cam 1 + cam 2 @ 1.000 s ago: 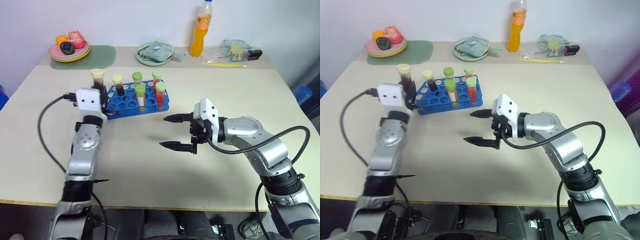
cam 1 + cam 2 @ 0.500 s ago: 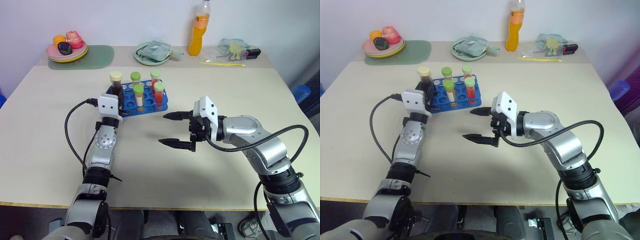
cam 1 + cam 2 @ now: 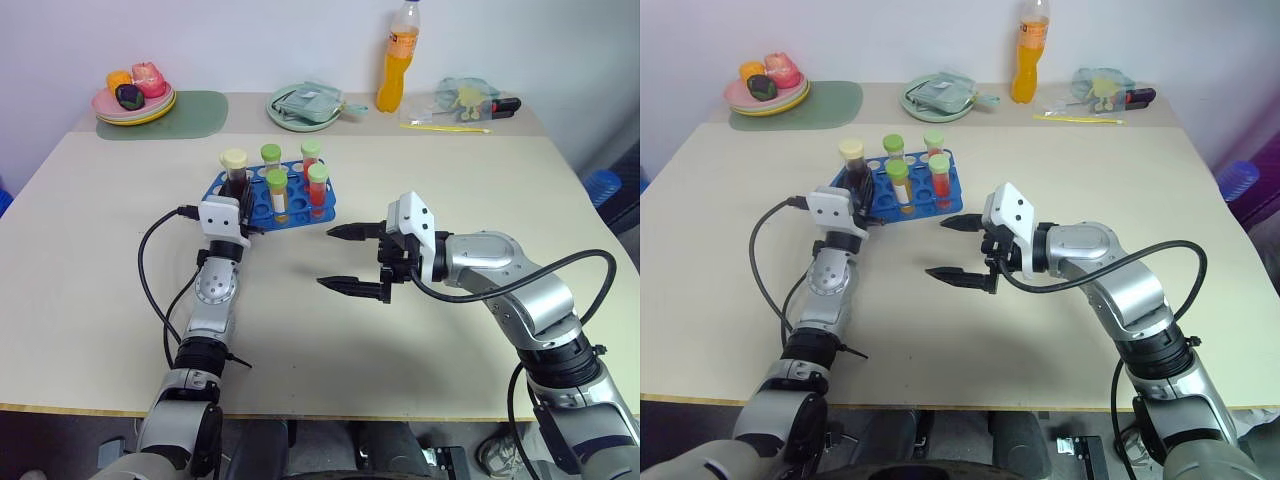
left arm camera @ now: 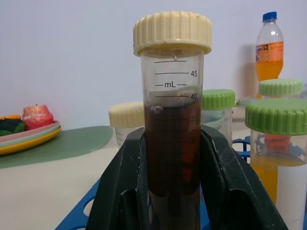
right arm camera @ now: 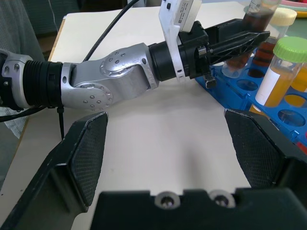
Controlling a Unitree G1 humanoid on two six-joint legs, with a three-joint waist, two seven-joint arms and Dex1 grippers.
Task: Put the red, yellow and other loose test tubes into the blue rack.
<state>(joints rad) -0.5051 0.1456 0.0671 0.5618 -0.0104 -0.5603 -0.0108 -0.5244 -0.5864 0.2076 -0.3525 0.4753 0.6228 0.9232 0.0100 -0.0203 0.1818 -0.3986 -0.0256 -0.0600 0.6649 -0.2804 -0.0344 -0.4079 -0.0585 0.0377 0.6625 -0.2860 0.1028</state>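
Note:
The blue rack [image 3: 295, 212] stands left of centre on the table. In it are upright green-capped test tubes, one with red liquid [image 3: 319, 188] and one with yellow liquid [image 3: 278, 192], with others behind. My left gripper [image 4: 172, 139] is shut on a dark purple-brown tube with a cream cap [image 3: 233, 160], held upright at the rack's near left corner. Its lower end is hidden, so I cannot tell if it sits in a hole. Behind it another cream-capped tube [image 4: 125, 120] stands in the rack. My right gripper [image 3: 327, 258] hangs open and holds nothing, right of the rack.
At the back of the table are a tall orange drink bottle [image 3: 402, 60], a green round plate [image 3: 305, 108] with items on it, stacked plates with fruit [image 3: 135, 100] on a green mat, and small items [image 3: 465, 100] at the right. A black cable [image 3: 150, 270] loops beside my left arm.
My left gripper has carried the dark tube to the right and a little down, up to the rack's near left corner. The right arm has stayed still. The view shifted slightly.

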